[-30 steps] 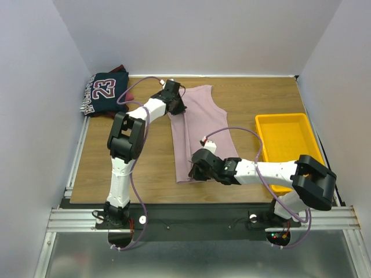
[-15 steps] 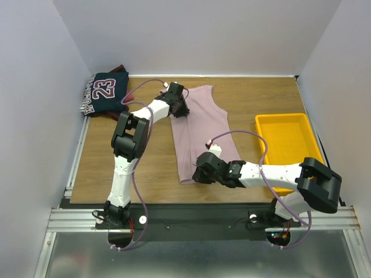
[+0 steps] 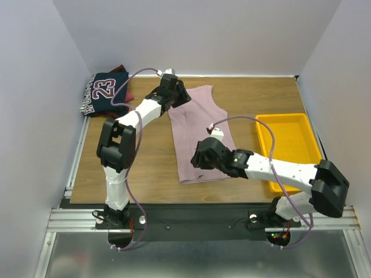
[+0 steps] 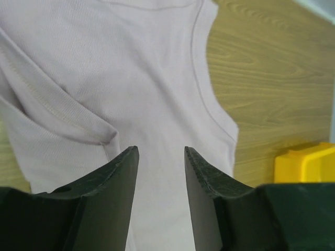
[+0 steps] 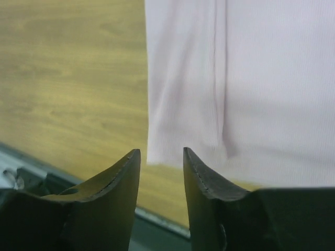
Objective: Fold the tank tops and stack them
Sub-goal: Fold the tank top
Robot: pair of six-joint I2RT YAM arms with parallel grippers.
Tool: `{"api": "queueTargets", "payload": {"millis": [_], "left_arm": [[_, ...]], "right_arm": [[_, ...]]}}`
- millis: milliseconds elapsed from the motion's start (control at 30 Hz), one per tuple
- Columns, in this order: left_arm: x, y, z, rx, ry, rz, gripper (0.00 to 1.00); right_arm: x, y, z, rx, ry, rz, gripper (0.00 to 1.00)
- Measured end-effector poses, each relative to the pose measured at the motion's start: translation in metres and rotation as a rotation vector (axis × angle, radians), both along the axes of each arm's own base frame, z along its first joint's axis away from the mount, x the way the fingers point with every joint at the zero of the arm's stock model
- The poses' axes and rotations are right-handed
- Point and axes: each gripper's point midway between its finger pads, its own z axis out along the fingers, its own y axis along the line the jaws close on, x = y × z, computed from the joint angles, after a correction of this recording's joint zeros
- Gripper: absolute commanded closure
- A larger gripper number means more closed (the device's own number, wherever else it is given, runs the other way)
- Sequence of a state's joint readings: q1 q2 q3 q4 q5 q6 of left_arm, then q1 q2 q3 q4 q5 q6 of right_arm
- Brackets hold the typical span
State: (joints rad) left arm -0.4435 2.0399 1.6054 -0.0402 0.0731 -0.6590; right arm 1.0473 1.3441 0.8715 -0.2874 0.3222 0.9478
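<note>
The dusty pink tank top lies flat on the wooden table, its left side folded lengthwise over itself. It also shows in the left wrist view and in the right wrist view. My left gripper is open and empty above its top left shoulder; its gap shows in the left wrist view. My right gripper is open and empty above the hem's near left corner; it shows in the right wrist view. The navy "23" tank top lies at the far left over the maroon one.
A yellow plastic tray stands at the table's right edge, partly under my right arm. White walls close in the table on three sides. A metal rail runs along the near edge.
Both grippers have let go of the pink top's folded left side and lifted off it. The left arm has swung its elbow out to the left. The right gripper rose slightly.
</note>
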Motion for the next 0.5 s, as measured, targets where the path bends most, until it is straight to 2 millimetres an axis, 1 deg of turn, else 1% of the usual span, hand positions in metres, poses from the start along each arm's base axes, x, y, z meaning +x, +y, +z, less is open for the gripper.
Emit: {"api": "queueTargets", "payload": {"millis": [33,67,133,167,200,233,267,300,333,367,433,467,500], "left_arm": [[-0.003,0.003,0.012,-0.009,-0.019,0.010,0.55],[-0.006,0.005,0.019,-0.013,-0.030,0.017,0.57],[-0.005,0.010,0.037,-0.016,-0.065,0.042,0.59],[-0.004,0.012,0.041,-0.014,-0.075,0.051,0.59],[-0.003,0.013,0.041,-0.010,-0.077,0.058,0.60],[-0.003,0.014,0.037,-0.003,-0.071,0.065,0.61],[-0.002,0.015,0.033,0.004,-0.065,0.068,0.61],[-0.002,0.016,0.023,0.016,-0.050,0.069,0.61],[-0.001,0.016,0.014,0.027,-0.035,0.068,0.61],[-0.001,0.016,0.005,0.038,-0.021,0.066,0.61],[-0.001,0.017,-0.023,0.071,0.025,0.062,0.61],[-0.002,0.017,-0.032,0.081,0.042,0.061,0.61],[-0.003,0.018,-0.046,0.099,0.068,0.058,0.61]], "right_arm": [[0.006,0.001,0.001,-0.010,-0.008,0.000,0.63],[0.015,0.003,-0.001,-0.033,-0.015,0.001,0.64],[0.025,0.007,-0.016,-0.095,-0.011,0.018,0.64],[0.027,0.009,-0.026,-0.130,-0.002,0.030,0.64],[0.027,0.009,-0.032,-0.151,0.002,0.039,0.64],[0.026,0.007,-0.047,-0.194,0.016,0.055,0.65],[0.025,0.005,-0.054,-0.218,0.025,0.062,0.65],[0.023,0.002,-0.065,-0.257,0.041,0.074,0.67],[0.021,-0.001,-0.070,-0.276,0.048,0.081,0.69],[0.020,-0.003,-0.073,-0.290,0.051,0.089,0.73],[0.019,-0.005,-0.074,-0.301,0.052,0.095,0.74],[0.019,-0.005,-0.075,-0.303,0.052,0.096,0.75],[0.017,-0.006,-0.076,-0.306,0.055,0.097,0.77]]}}
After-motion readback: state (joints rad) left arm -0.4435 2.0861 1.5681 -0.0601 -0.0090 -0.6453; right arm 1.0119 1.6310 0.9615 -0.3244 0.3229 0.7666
